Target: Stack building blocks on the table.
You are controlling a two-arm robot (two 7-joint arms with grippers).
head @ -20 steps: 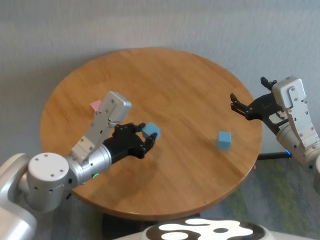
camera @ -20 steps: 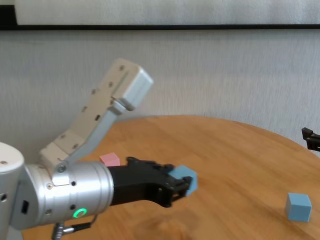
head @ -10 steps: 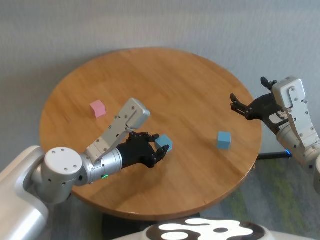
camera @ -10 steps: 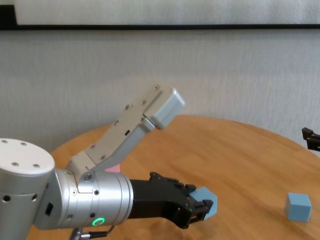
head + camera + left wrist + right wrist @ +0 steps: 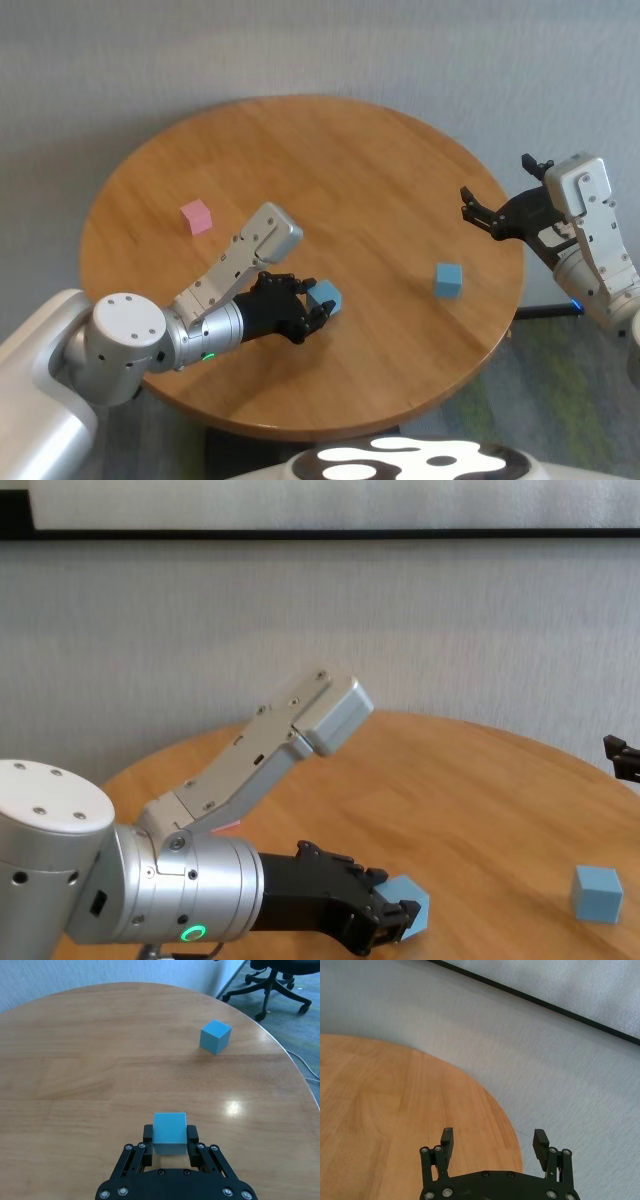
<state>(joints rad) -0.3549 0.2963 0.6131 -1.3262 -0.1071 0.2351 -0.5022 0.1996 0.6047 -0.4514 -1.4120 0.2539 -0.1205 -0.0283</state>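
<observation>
Since a second ago, the left gripper [image 5: 312,308] has carried its light blue cube [image 5: 324,296] away from the pink cube [image 5: 196,216] and down toward the near middle of the round table [image 5: 300,140]. Its jaws are closed on the cube's two sides. Over the last half second the travel has been slight and mostly downward. My judgement: the block is being brought to a stacking spot, and no stack exists yet.

The second light blue cube [image 5: 448,280] sits alone on the robot's right side, well apart from the held one. The right gripper [image 5: 488,212] hangs parked past the table's right edge, jaws fully spread and empty.

The left wrist view shows the cube pinched squarely between the fingertips; whether it touches the wood cannot be told. The head view alone shows the whole pink cube.
</observation>
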